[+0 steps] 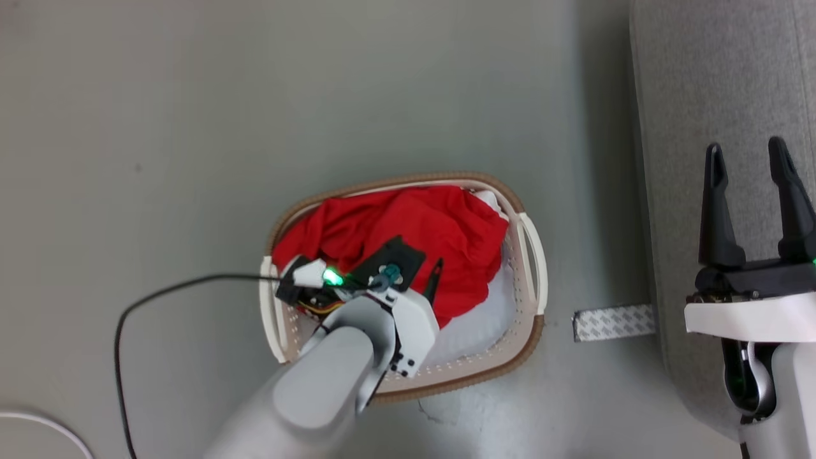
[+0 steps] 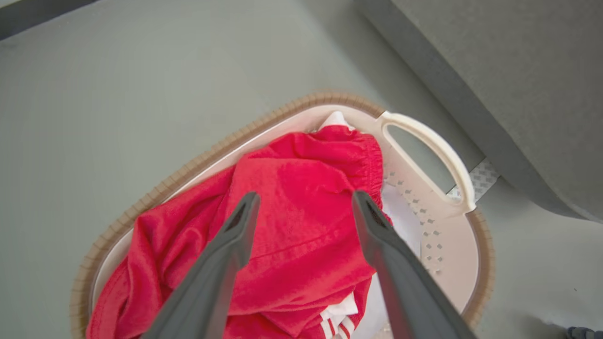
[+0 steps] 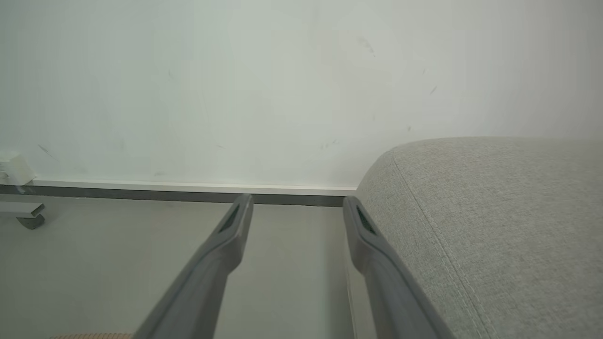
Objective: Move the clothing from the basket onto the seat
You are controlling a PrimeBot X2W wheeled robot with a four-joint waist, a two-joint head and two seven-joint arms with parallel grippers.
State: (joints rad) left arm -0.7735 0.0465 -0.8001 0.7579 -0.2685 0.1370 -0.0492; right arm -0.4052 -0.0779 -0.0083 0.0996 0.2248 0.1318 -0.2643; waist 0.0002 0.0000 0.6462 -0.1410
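Clothing (image 1: 408, 229) lies heaped in the basket (image 1: 408, 180), a bright red mound that covers most of its far part. Pale white padding (image 1: 475, 325) shows beneath it on the side nearer the robot. You have the left gripper (image 2: 305, 195) hanging over that mound, its two dark fingers spread wide with nothing between them. In the left wrist view the tips sit above the red cloth, though you cannot quite tell whether they touch it. A patch of white stripes shows at the lower edge of the fabric in that view.

The basket stands on the grey floor (image 1: 191, 127), near the seat (image 1: 714, 76) but apart from it, with one white loop handle (image 1: 532, 255) turned toward the seat. A patterned strip of tape (image 1: 615, 322) lies on the floor between them, its end meeting the seat's base. Your right gripper (image 1: 746, 146) is held over the seat's edge, fingers likewise apart and empty, pointing toward the pale wall (image 3: 235, 94). A black cable (image 1: 166, 293) loops across the floor to the left arm's wrist.
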